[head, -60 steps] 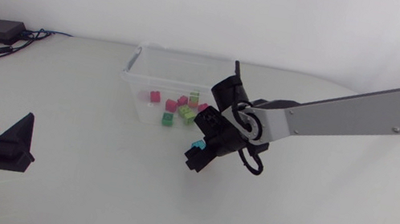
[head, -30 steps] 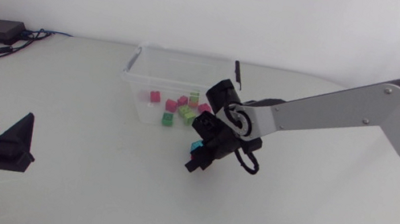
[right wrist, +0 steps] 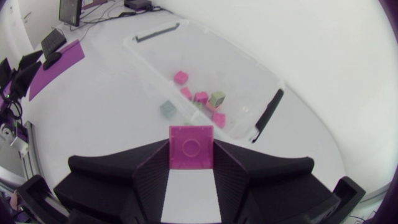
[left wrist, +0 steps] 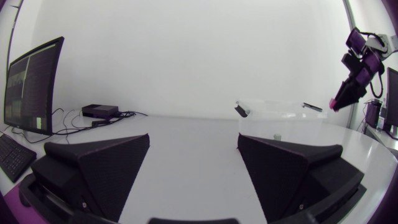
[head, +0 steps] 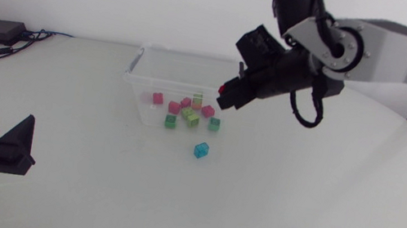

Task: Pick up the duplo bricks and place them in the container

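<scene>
One pink brick [right wrist: 191, 147]; clamped in right gripper [right wrist: 191, 153]; beside container [head: 134, 70]

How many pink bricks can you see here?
5. Four pink bricks lie in the clear container: one apart, three among the green bricks. The fifth pink brick is clamped in the right gripper, aloft. Others may be hidden.

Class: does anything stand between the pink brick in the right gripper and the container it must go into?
Nothing visible does. The pink brick, clamped in the right gripper, hangs near the container, whose top is open with no lid on it.
</scene>
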Available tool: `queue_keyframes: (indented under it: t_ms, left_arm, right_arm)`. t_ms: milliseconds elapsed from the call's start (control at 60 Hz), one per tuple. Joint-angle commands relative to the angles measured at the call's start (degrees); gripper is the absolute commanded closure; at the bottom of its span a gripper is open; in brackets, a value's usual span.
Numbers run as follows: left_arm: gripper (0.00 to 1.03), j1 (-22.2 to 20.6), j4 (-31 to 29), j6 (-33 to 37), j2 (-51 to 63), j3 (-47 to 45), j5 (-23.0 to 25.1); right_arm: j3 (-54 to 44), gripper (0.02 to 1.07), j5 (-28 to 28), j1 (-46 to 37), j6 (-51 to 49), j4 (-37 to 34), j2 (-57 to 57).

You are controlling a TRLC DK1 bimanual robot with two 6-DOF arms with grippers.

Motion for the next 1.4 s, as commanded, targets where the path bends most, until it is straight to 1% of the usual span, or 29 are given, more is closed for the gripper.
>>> queue_keyframes:
  t_ms: [0, 67, 150, 183, 267, 350, 367, 400, 417, 433, 500, 517, 567, 650, 800, 933, 1067, 1150, 1250, 1383]
  left_arm:
    - [0.04, -0.24, -0.27, 0.66, -0.65, -0.78, -0.33]
    - [0.04, -0.24, -0.27, 0.66, -0.65, -0.78, -0.33]
    - [0.04, -0.24, -0.27, 0.66, -0.65, -0.78, -0.33]
    - [0.04, -0.24, -0.19, 0.66, -0.56, -0.78, -0.33]
    - [0.04, -0.24, -0.27, 0.66, -0.56, -0.78, -0.33]
    - [0.04, -0.24, -0.27, 0.66, -0.65, -0.78, -0.33]
    - [0.04, -0.24, -0.19, 0.66, -0.65, -0.78, -0.33]
    - [0.04, -0.24, -0.27, 0.66, -0.65, -0.78, -0.33]
    - [0.04, -0.24, -0.27, 0.66, -0.56, -0.78, -0.33]
    - [0.04, -0.24, -0.27, 0.66, -0.56, -0.78, -0.33]
    - [0.04, -0.24, -0.27, 0.66, -0.56, -0.78, -0.33]
    - [0.04, -0.24, -0.27, 0.66, -0.65, -0.78, -0.33]
    - [0.04, -0.24, -0.19, 0.66, -0.65, -0.78, -0.33]
    - [0.04, -0.24, -0.27, 0.66, -0.65, -0.78, -0.33]
    - [0.04, -0.24, -0.27, 0.66, -0.56, -0.78, -0.33]
    - [0.04, -0.24, -0.19, 0.66, -0.65, -0.78, -0.33]
    - [0.04, -0.24, -0.19, 0.66, -0.56, -0.78, -0.33]
    - [0.04, -0.24, -0.19, 0.66, -0.56, -0.78, -0.33]
    - [0.04, -0.24, -0.27, 0.66, -0.65, -0.78, -0.33]
    - [0.04, -0.24, -0.19, 0.66, -0.56, -0.78, -0.33]
  right_arm:
    - [2.20, 0.81, 0.33, -0.23, 0.39, 0.87, 0.43]
    - [3.43, 0.81, 0.33, -0.40, 1.27, 4.13, 1.67]
    - [5.81, 0.81, 0.33, -0.32, 1.97, 6.76, 5.09]
    - [6.95, 0.80, 0.59, -0.32, 2.06, 8.87, 7.47]
    - [10.20, 0.80, 1.21, -0.32, 2.15, 11.33, 12.48]
    - [13.45, 0.80, 1.21, -0.32, 2.06, 12.30, 16.78]
    - [13.89, 0.78, 1.56, -0.14, 2.06, 12.83, 17.75]
    - [14.77, 0.67, 2.09, 0.12, 1.88, 13.53, 18.89]
    - [15.30, 0.59, 2.26, 0.30, 1.88, 13.62, 19.59]
    - [15.91, 0.49, 2.44, 0.39, 1.88, 13.44, 20.12]
    - [16.88, 0.21, 3.32, 0.74, 1.88, 13.35, 20.83]
    - [16.97, 0.16, 3.41, 0.92, 1.88, 13.35, 20.83]
    - [16.71, 0.11, 3.49, 1.00, 1.97, 13.35, 20.03]
    - [14.16, 0.11, 3.76, 1.00, 2.06, 13.44, 16.61]
    - [3.43, 0.11, 3.67, 0.83, 2.24, 15.90, 5.88]
    - [-5.62, 0.11, 3.49, 1.18, 3.03, 15.82, -2.03]
    - [-13.62, 0.11, 3.23, 1.79, 4.08, 14.06, -6.60]
    - [-18.98, 0.11, 3.23, 2.85, 4.35, 14.23, -7.39]
    - [-23.64, 0.11, 3.23, 4.26, 4.79, 16.78, -5.72]
    - [-24.95, 0.11, 3.32, 5.49, 6.10, 18.98, 0.43]
